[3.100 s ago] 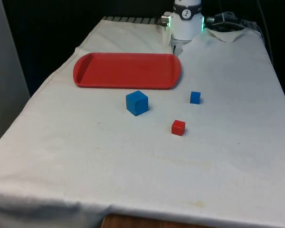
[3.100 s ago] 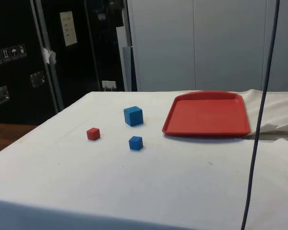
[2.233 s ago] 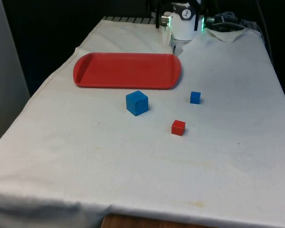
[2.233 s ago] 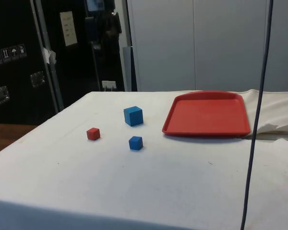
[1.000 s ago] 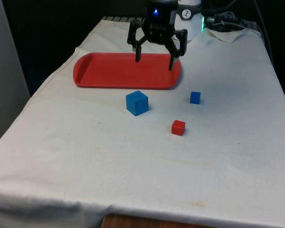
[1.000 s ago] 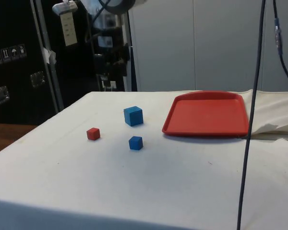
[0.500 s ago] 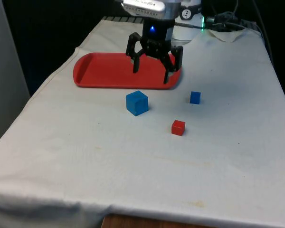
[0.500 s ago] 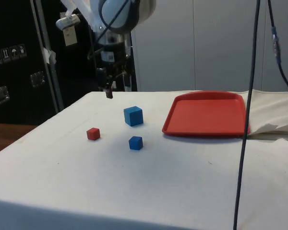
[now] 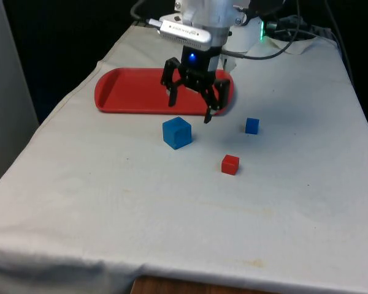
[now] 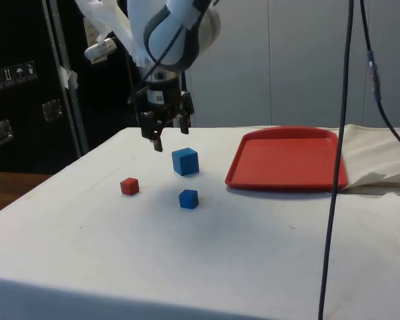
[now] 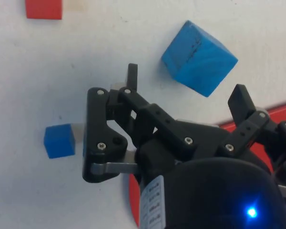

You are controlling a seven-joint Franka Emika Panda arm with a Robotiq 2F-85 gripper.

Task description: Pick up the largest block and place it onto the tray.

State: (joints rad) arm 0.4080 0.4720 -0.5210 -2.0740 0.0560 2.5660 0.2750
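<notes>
Gripper (image 9: 190, 103) held above cloth, fingers spread wide, nothing gripped, poised beside large blue block (image 9: 176, 132) for pickup. Block sits just near of red tray (image 9: 122, 92), untouched.

- In the side view you can see a pale paper sheet (image 10: 93, 39) on the dark cabinets (image 10: 20, 80), but its printing cannot be read.
- On the same cabinets there are small white handling symbols (image 10: 12, 73), like pictograms; you cannot read any words on them.
- In the wrist view a white label (image 11: 151, 200) on the gripper's body carries tiny print, which is not legible.
</notes>
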